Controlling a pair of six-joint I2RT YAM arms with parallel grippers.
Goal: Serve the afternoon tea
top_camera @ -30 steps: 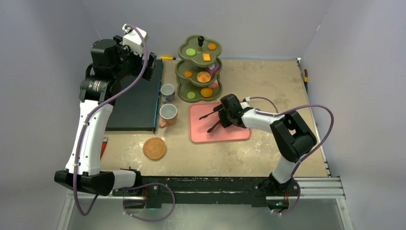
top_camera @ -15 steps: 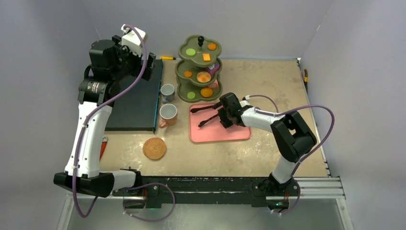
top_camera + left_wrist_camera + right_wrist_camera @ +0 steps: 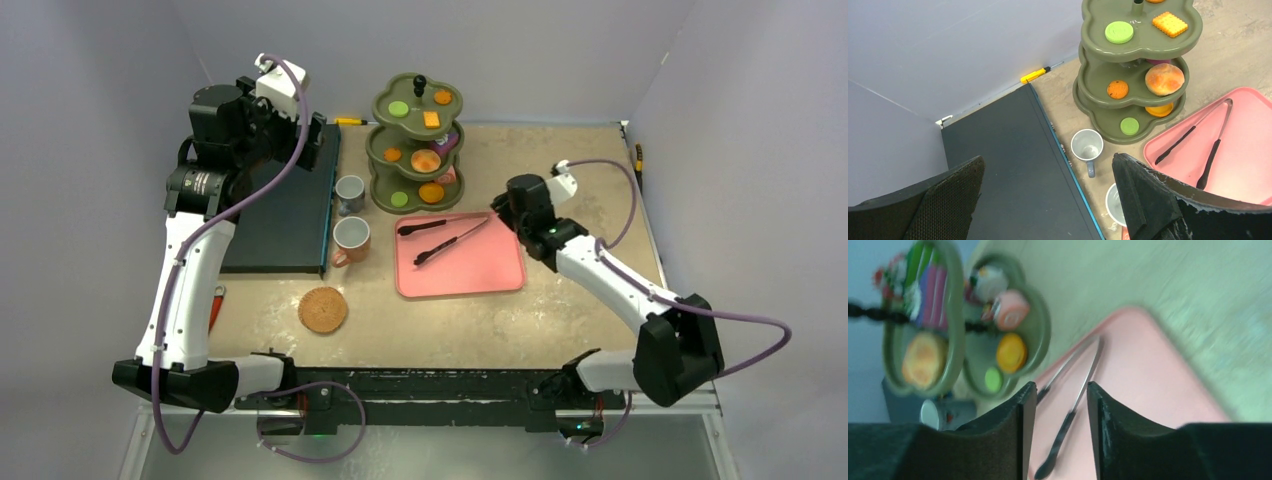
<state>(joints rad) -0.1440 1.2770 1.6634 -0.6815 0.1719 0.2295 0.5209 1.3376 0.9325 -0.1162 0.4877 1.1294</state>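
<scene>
Hovering high over the far left of the table (image 3: 580, 160), the left jaws gape wide with nothing between them, a dark board (image 3: 285, 215) spread out below. Over on the right, the right jaws sit above the far right corner of the pink tray (image 3: 470, 275), parted by only a narrow gap and holding nothing. Through that gap the wrist camera looks down on the black tongs (image 3: 1075, 390). The tongs lie loose on the left part of the tray, splayed in a V.

The sweets are all up on the green three-tier stand (image 3: 418, 140) at the far middle:
- Top tier: a green round (image 3: 398, 108) and a square orange biscuit (image 3: 431, 119).
- Middle tier: a bun (image 3: 426, 160).
- Bottom tier: an orange round (image 3: 431, 193), and a pink roll (image 3: 1010, 315) that shows blurred from the right wrist.

The grey mug (image 3: 349, 192) stands upright on the table between the stand and the dark board. The orange mug (image 3: 351, 238) is just nearer, close beside the tray's left edge. A round woven mat (image 3: 322, 309) lies well nearer still.
</scene>
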